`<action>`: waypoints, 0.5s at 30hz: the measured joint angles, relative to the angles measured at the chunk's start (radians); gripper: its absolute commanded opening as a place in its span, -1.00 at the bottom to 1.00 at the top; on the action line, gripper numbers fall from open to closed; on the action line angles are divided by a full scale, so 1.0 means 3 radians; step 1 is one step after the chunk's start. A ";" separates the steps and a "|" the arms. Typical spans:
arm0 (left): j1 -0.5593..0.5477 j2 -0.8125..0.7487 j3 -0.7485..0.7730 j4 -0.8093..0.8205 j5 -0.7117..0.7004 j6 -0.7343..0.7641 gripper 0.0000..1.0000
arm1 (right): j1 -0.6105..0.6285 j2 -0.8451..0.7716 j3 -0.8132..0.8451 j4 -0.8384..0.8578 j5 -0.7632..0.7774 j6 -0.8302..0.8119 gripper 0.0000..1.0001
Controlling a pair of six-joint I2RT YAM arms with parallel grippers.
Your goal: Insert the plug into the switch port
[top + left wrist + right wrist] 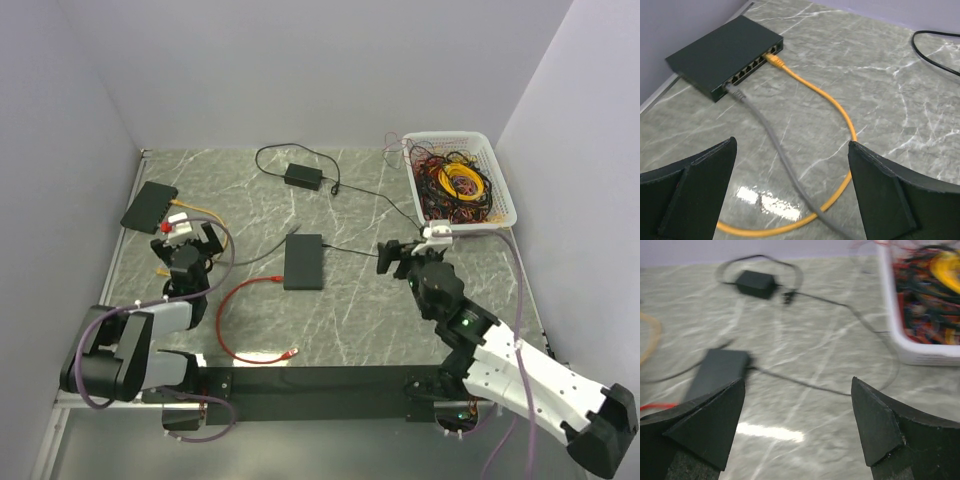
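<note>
Currently the grey plug (738, 93) sits in a port at the near end of the port row of the switch (725, 55). Its nose points into the port. Its grey cable (775, 145) trails toward me between the fingers of the left gripper (792, 145).

I judge the plug light and hard, with a latch tab that could snap. The cable behind it looks soft and springy, and likely to nudge the plug off line. I would grip the plug's body or the boot right behind it, not further down the cable, where the end would flop. The switch looks light too and may slide on the smooth top when pushed. An orange cable (840, 107) sits plugged in further along the row.

Both grippers are empty, jaws spread wide. The left hangs over the grey cable. The right gripper (797, 381) is well apart, facing a black box (720, 372), a power adapter (756, 282) and a white basket (920, 352) of cables.

I cannot tell which way the latch tab faces. The right wrist view is blurred, and from the top camera the plug is too small to pick out.
</note>
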 measured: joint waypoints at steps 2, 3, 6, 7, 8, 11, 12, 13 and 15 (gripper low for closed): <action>0.0069 0.0075 0.0052 0.0034 0.0109 0.0013 0.99 | -0.0259 0.0173 0.0001 0.0104 0.0011 -0.0067 0.92; 0.0114 0.0109 0.0080 0.0039 0.0160 0.0010 0.99 | -0.0384 0.0252 0.0001 0.0170 0.0041 -0.0092 0.98; 0.0251 0.0231 0.0089 0.0220 0.0290 0.0003 0.99 | -0.0715 0.0473 -0.0011 0.0385 0.0102 -0.0188 0.99; 0.0294 0.0331 0.0072 0.0406 0.0322 -0.0008 0.99 | -0.0790 0.0539 -0.0024 0.0454 0.0127 -0.0214 0.99; 0.0328 0.0468 0.0061 0.0589 0.0338 -0.0005 0.99 | -0.0867 0.0608 -0.0051 0.0542 0.0155 -0.0243 0.99; 0.0370 0.0657 0.0018 0.0715 0.0362 -0.0043 0.99 | -0.1020 0.0806 -0.0130 0.0720 0.0217 -0.0303 0.99; 0.0370 0.0666 -0.0003 0.0763 0.0365 -0.0047 0.99 | -0.1068 0.0879 -0.0156 0.0771 0.0234 -0.0314 0.99; 0.0370 0.0666 -0.0005 0.0774 0.0366 -0.0060 0.99 | -0.1119 0.0950 -0.0183 0.0833 0.0243 -0.0326 0.99; 0.0370 0.0666 -0.0005 0.0824 0.0373 -0.0070 0.99 | -0.1240 0.1090 -0.0234 0.0996 0.0249 -0.0364 0.99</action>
